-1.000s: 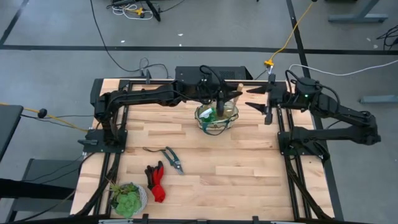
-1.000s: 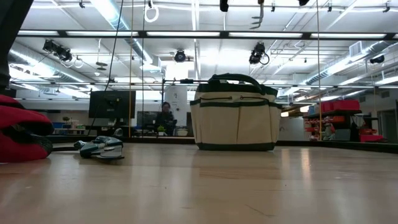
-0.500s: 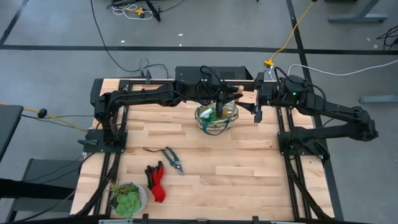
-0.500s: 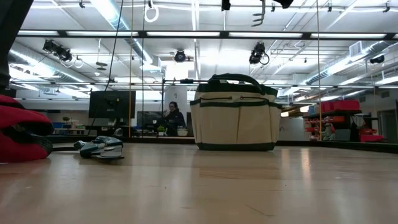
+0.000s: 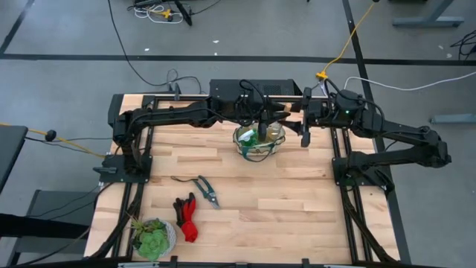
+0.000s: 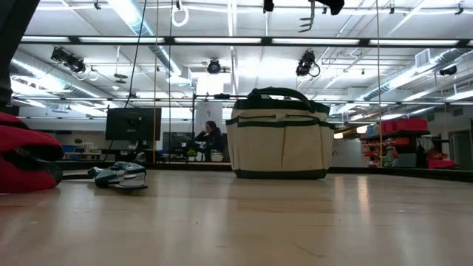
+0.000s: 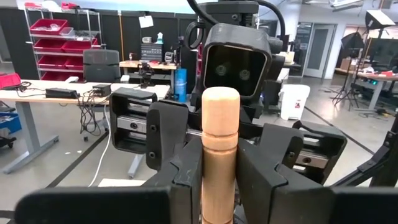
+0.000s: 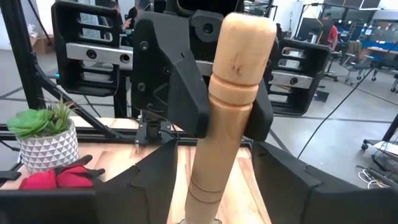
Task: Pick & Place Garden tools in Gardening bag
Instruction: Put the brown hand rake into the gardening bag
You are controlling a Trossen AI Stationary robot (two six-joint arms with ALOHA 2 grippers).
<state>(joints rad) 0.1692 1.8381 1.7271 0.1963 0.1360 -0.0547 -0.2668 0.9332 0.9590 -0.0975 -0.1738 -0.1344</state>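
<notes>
A wooden-handled hand fork [image 7: 221, 130] stands upright in the air above the tan gardening bag [image 5: 259, 140] [image 6: 278, 137]. My left gripper [image 5: 274, 112] [image 7: 221, 183], reaching in from the table's left, is shut on it. The fork's metal tines [image 6: 309, 18] hang down over the bag. My right gripper [image 5: 303, 123] [image 8: 217, 193] faces the left one. It is open, with one finger on either side of the handle [image 8: 233, 93] and no visible touch. Green-handled shears [image 5: 206, 190] and red-and-black gloves [image 5: 186, 216] lie on the table. My left gripper pinches the fork's wooden handle [image 7: 219, 180] between its two fingers, some way below the rounded free end. The fingers [image 8: 177, 87] lie level, coming from the table's left, across the handle. The fork is upright, handle end up and tines down, lifted clear above the bag.
A potted green plant [image 5: 152, 237] [image 8: 46, 134] stands at the near left corner. The bag sits at the far middle with green items inside. Bare wood lies between the bag and the near right edge. Dark frame rails [image 5: 342, 193] run along both sides.
My right gripper has gone toward the table's left, from beside the right rail up to the fork's handle, which now stands between its fingers. The left gripper, fork and bag have kept still.
</notes>
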